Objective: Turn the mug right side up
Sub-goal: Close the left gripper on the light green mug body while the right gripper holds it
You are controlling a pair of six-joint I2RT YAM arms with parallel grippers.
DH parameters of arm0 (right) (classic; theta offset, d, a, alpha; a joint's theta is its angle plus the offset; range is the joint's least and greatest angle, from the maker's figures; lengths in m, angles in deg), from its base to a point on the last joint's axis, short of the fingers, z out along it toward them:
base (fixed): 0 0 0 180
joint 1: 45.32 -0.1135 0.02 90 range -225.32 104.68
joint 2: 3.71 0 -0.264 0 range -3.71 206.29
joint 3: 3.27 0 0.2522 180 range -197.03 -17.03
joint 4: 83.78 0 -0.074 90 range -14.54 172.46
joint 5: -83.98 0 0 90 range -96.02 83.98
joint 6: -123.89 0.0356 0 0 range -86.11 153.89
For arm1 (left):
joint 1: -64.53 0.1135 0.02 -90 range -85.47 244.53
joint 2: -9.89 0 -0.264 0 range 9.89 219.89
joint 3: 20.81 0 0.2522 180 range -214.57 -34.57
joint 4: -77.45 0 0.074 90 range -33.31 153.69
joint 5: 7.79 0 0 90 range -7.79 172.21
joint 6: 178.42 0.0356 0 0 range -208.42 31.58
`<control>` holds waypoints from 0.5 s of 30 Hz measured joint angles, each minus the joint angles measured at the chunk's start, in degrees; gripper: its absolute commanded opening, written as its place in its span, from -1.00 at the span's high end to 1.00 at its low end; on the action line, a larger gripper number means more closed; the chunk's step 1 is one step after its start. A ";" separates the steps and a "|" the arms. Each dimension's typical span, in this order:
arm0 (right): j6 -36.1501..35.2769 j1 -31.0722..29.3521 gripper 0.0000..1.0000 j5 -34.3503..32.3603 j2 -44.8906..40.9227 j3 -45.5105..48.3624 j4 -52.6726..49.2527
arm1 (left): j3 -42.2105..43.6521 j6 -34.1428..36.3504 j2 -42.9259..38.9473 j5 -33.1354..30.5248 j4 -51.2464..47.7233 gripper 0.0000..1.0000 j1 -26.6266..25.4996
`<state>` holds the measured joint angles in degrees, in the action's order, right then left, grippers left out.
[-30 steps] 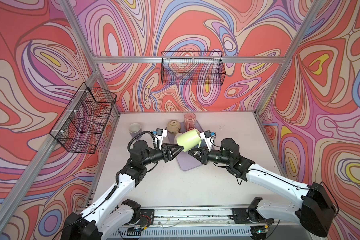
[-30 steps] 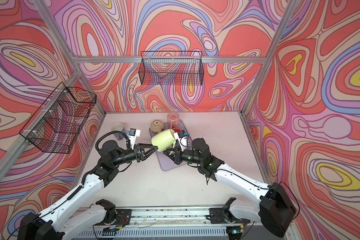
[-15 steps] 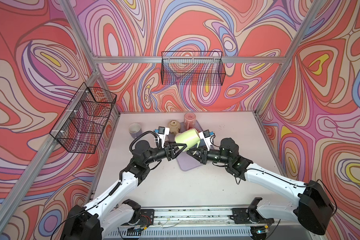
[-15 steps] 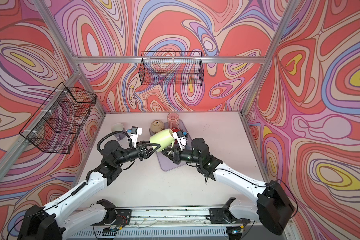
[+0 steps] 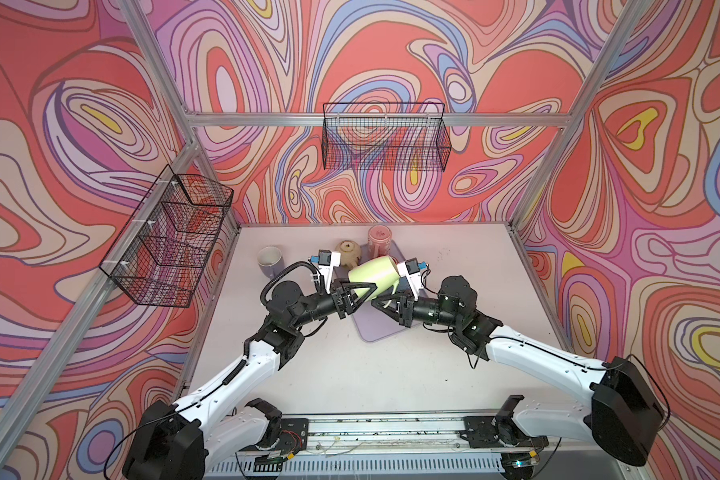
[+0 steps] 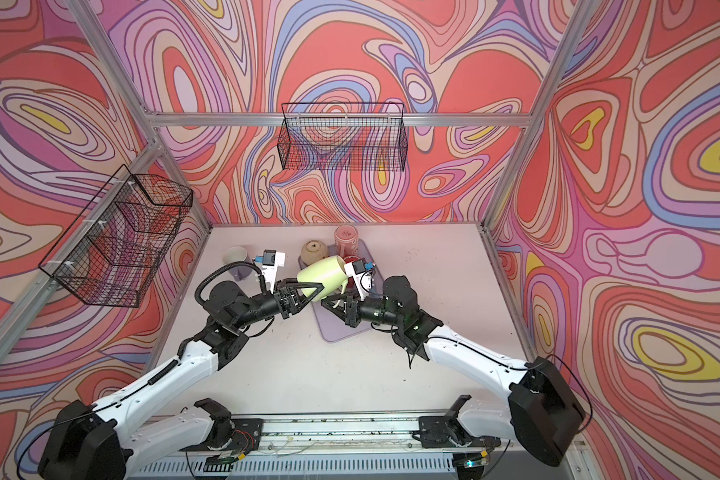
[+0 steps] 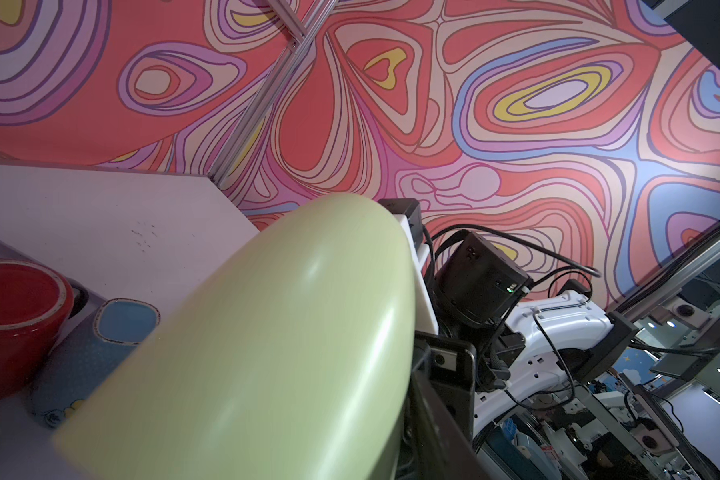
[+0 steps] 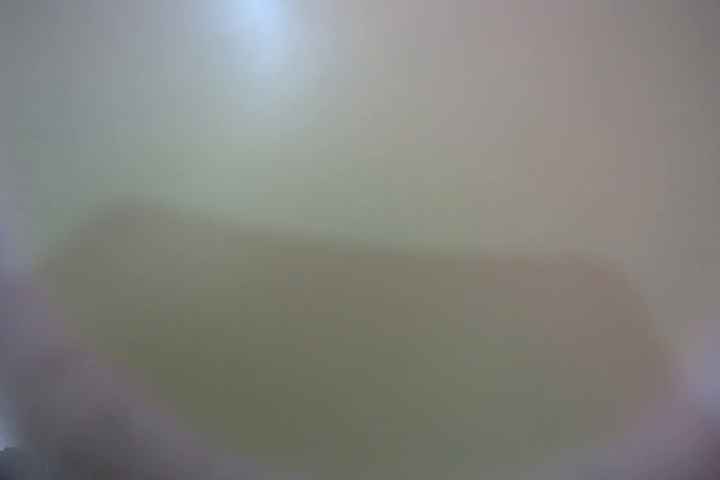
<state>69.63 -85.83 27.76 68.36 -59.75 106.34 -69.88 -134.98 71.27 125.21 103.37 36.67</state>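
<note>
Over the pale table (image 5: 350, 374), your left gripper (image 5: 360, 291) has come in and its jaws narrow around the tilted green mug (image 5: 375, 276), which is held in the air. A real grip you cannot tell yet. Your right gripper (image 5: 382, 302) stays closed on the handle (image 5: 391, 296). So a handover begins, I think. Count: one lilac tray (image 5: 375, 332), two wire baskets (image 5: 385, 137), at least five other vessels (image 5: 270, 261).

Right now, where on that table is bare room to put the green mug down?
Bare table lies right of the tray, up to the wall, and in front, between tray and rail. The back left and middle are crowded: pink cup, brown pot and lilac-grey mug stand there, and the green mug hangs over the tray.
</note>
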 measured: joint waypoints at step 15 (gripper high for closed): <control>1.62 0.04 0.94 0.63 0.92 0.11 3.69 | -0.24 -0.44 0.48 -0.68 2.47 0.42 -0.68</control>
<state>71.25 -85.79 28.39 69.28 -59.64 110.03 -70.12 -135.42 71.75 124.53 105.84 36.00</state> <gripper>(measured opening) 0.136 0.299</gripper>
